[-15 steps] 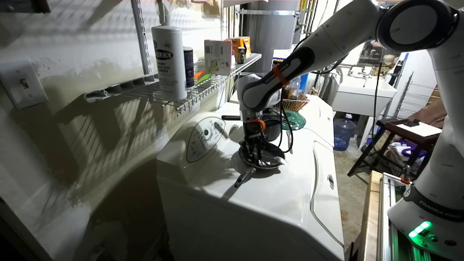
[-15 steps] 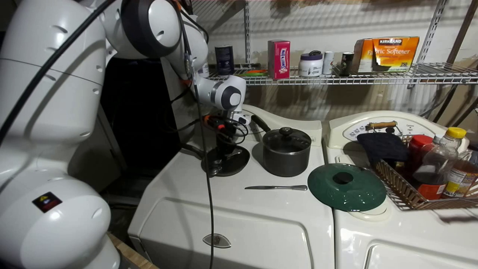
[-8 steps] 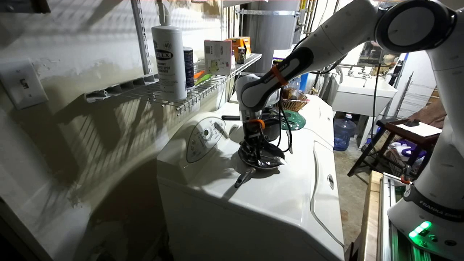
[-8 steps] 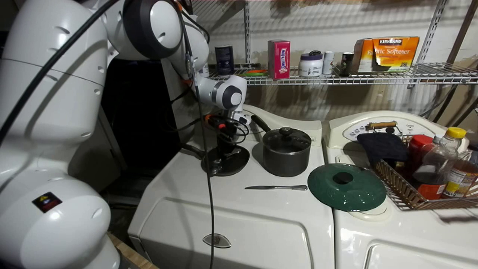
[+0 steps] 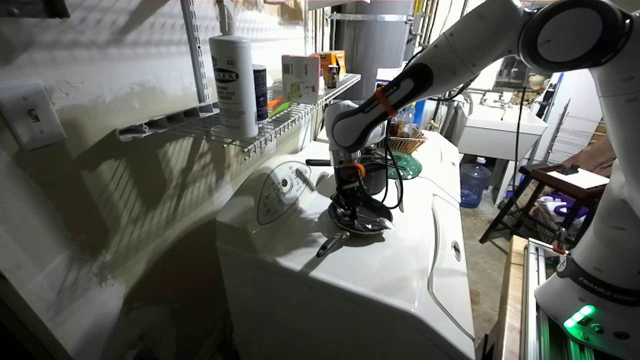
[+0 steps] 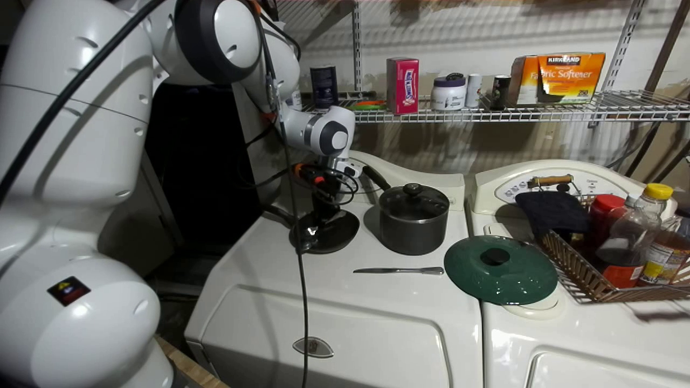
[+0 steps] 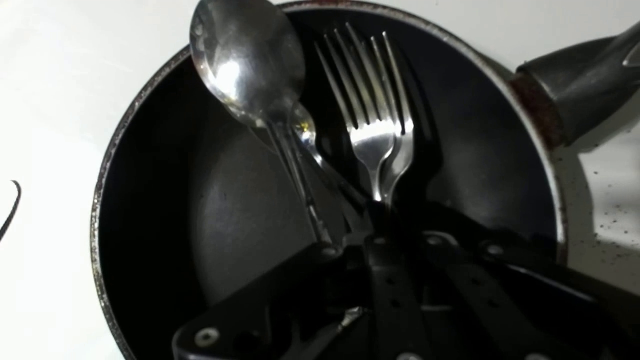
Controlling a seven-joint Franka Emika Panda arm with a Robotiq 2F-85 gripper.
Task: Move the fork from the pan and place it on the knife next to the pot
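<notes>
The shallow black pan [image 7: 240,210] holds the cutlery; it also shows in both exterior views [image 5: 376,206] [image 6: 344,235]. In the wrist view a fork [image 7: 372,140] overlaps a second fork [image 7: 404,145], tines pointing away. My gripper [image 7: 382,212] is down inside the pan, its fingers drawn together on the fork necks. Whether one or both forks are gripped cannot be told; the handles are hidden. In an exterior view the gripper [image 6: 323,220] stands left of the dark grey lidded pot [image 6: 413,231]. The knife [image 6: 399,270] lies flat in front of the pot.
A spoon [image 7: 247,55] lies over the pan's rim beside the forks, with more cutlery under it. A green lid [image 6: 504,275] and a basket of bottles [image 6: 582,277] are right of the knife. A wire shelf [image 6: 458,114] hangs above. A cable [image 6: 302,302] hangs from the arm.
The gripper's fingers have come closer together. The cutlery has shifted a little, and the pan has turned slightly, its handle swinging a little left in an exterior view.
</notes>
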